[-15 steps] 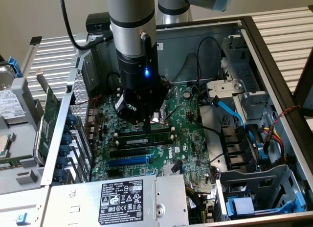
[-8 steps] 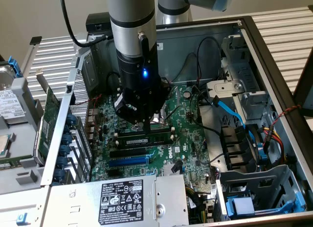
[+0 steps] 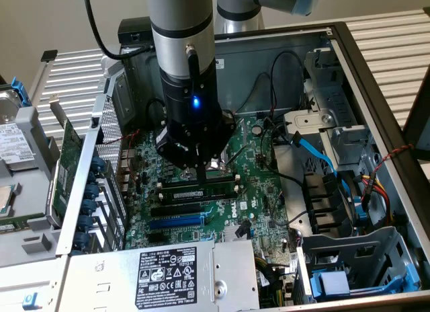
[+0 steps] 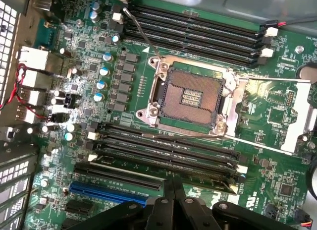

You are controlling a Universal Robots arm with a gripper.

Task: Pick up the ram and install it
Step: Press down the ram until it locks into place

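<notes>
Behind everything, a plain beige wall (image 3: 40, 16). On the exterior view's left, a slatted metal tabletop (image 3: 74, 70) with a hard drive (image 3: 13, 140) lying flat and a green expansion card (image 3: 67, 164) standing on edge just beside an open computer case (image 3: 376, 90). Inside, a green motherboard (image 3: 248, 171) with an empty processor socket (image 4: 190, 98). Near the middle, fingers (image 3: 201, 174) pressed together, pointing down at the top edge of the ram (image 3: 201, 191), upright in a black slot; contact impossible to judge. Nearer the camera, a grey power supply (image 3: 168, 271). Toward the exterior view's right, a blue cable (image 3: 316, 150) among drive bays.
</notes>
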